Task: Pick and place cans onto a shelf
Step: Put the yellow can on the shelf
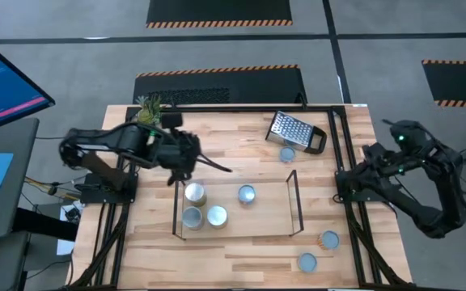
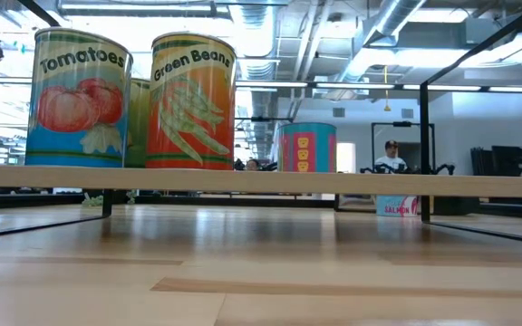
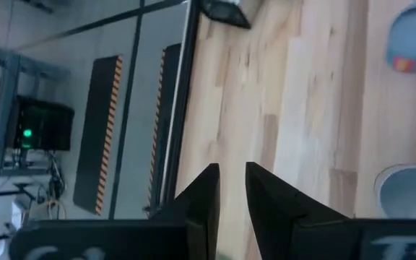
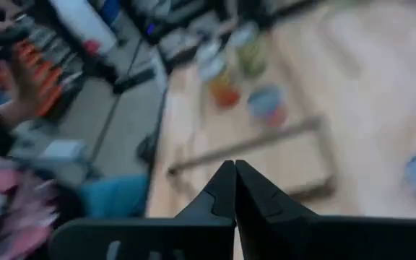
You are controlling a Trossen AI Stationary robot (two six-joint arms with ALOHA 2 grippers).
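The shelf (image 1: 294, 202) is a black wire frame on a light wooden base in the middle of the table. Several cans stand on it: three in a cluster at its left end (image 1: 194, 194), one farther right (image 1: 247, 193). The low view shows the "Tomatoes" can (image 2: 80, 100), the "Green Beans" can (image 2: 193, 100) and a blue-labelled can (image 2: 306, 147) on the shelf's board (image 2: 261, 181). My left gripper (image 1: 225, 169) (image 3: 230, 180) is just beyond the shelf's far left corner, fingers a narrow gap apart, empty. My right gripper (image 1: 343, 187) (image 4: 235, 177) is shut and empty at the table's right edge.
A perforated metal grater (image 1: 291, 129) lies at the far right with a can (image 1: 288, 153) beside it. Two more cans (image 1: 328, 239) (image 1: 307, 261) stand at the near right corner. A black table frame (image 1: 342, 145) runs along the edges. A monitor (image 1: 6, 89) stands at the left.
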